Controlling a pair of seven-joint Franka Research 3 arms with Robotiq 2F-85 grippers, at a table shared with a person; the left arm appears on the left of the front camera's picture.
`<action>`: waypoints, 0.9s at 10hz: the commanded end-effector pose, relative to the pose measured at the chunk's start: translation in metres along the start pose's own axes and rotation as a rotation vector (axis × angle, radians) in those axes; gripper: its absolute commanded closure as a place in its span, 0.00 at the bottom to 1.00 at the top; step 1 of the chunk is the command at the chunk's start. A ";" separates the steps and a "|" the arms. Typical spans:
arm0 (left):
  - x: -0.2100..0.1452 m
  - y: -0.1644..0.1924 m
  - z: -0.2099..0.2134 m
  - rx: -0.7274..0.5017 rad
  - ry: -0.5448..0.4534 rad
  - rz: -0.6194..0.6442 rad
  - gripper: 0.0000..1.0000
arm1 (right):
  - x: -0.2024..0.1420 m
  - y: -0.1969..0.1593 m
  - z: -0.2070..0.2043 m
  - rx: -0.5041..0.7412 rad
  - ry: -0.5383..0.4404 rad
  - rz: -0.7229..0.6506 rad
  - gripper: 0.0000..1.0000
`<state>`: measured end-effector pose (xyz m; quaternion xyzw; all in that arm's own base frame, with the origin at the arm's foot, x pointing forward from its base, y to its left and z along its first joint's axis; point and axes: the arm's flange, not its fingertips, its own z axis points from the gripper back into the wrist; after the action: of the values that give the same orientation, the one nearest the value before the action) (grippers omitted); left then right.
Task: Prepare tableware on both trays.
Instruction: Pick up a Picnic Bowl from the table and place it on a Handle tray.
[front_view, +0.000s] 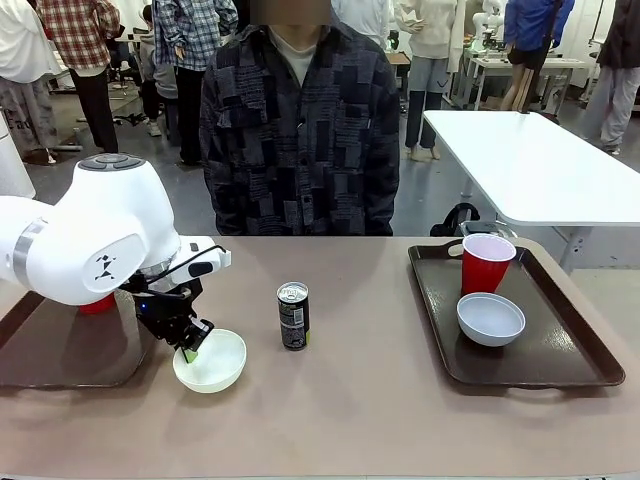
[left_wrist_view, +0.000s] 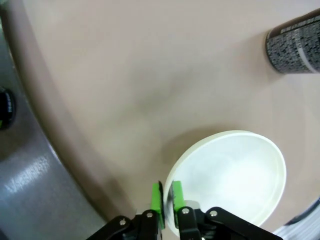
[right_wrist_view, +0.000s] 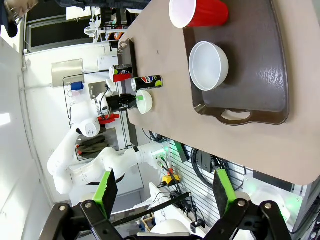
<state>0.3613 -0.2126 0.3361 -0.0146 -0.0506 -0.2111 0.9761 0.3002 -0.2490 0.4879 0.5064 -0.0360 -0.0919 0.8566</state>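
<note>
One left arm (front_view: 90, 240) bends low, gripper (left_wrist_view: 165, 194) pinching the bowl (left_wrist_view: 235, 175) rim.

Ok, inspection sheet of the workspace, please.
surface: tan table, no spills seen.
job's things: right tray holds red cup and white bowl; second red cup at left tray, half hidden; can upright mid-table; second bowl on table beside left tray.
clutter: nothing seen.
grippers: left gripper shut on second bowl's rim; right gripper open.
cables: black cable at left wrist.
surroundings: person standing at far side; white table behind.
</note>
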 end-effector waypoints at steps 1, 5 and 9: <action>-0.008 0.001 0.015 0.010 -0.020 0.018 1.00 | -0.001 0.001 0.000 0.007 0.003 0.007 0.00; -0.020 0.009 0.065 -0.038 0.002 0.028 1.00 | -0.001 0.001 0.000 0.007 0.003 0.007 0.00; -0.054 0.064 0.122 -0.017 -0.079 0.057 1.00 | -0.001 0.001 0.000 0.007 0.003 0.007 0.00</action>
<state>0.3331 -0.1514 0.4627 -0.0465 -0.0878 -0.1746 0.9796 0.3003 -0.2489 0.4878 0.5064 -0.0357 -0.0919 0.8567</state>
